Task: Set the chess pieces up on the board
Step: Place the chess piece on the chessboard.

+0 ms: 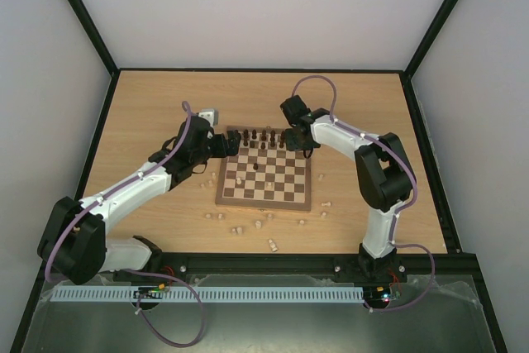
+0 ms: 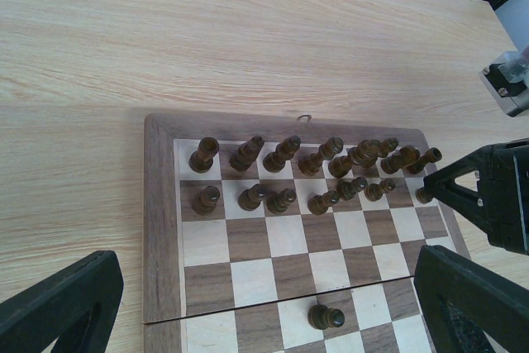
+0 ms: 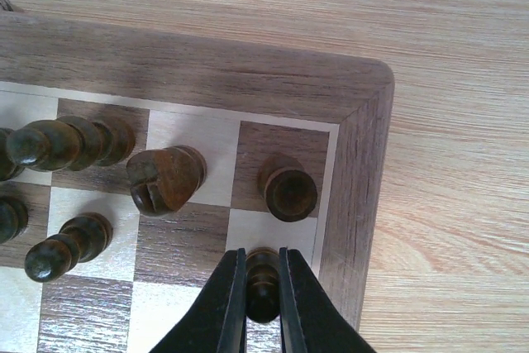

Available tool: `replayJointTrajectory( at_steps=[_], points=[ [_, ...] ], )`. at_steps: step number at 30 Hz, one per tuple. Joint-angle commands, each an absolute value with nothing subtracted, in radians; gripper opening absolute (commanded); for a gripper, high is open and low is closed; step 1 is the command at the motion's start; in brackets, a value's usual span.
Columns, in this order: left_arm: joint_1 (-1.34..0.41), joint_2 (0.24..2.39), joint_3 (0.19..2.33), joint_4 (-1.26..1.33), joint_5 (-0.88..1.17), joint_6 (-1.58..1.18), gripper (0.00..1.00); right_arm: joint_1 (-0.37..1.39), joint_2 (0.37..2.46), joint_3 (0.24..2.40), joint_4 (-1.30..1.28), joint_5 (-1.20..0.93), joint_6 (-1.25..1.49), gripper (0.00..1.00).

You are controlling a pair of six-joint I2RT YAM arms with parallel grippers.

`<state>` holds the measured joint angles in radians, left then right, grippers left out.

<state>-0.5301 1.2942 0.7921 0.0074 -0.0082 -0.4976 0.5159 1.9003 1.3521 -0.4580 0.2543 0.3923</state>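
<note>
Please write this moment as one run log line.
right gripper: shut on dark pawn, second row, board edge | left gripper: open, empty, above board

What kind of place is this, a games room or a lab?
Probably a robotics lab test cell: a left arm and right arm bolted at the table edge, plain white walls in black framing closing it in, a board as practice work.

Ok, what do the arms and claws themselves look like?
The left arm and right arm match: white links between bulky black joints, a thin purple cable looping along each. The left claw and right claw are matte black, with wedge-shaped fingers tapering toward the tips.
</note>
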Motion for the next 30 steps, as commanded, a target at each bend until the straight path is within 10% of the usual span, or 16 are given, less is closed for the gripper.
replayJointTrajectory(
  at_steps=[1, 30],
  points=[
    [-0.533, 1.284, 0.818, -0.012, -0.013, -0.492, 0.99, 0.506, 1.922, 1.375, -0.488, 0.262, 0.391, 0.09],
    [-0.534, 1.279, 0.818, -0.014, -0.016, -0.492, 0.99, 0.502, 1.899, 1.354, -0.466, 0.253, 0.394, 0.21]
  ],
)
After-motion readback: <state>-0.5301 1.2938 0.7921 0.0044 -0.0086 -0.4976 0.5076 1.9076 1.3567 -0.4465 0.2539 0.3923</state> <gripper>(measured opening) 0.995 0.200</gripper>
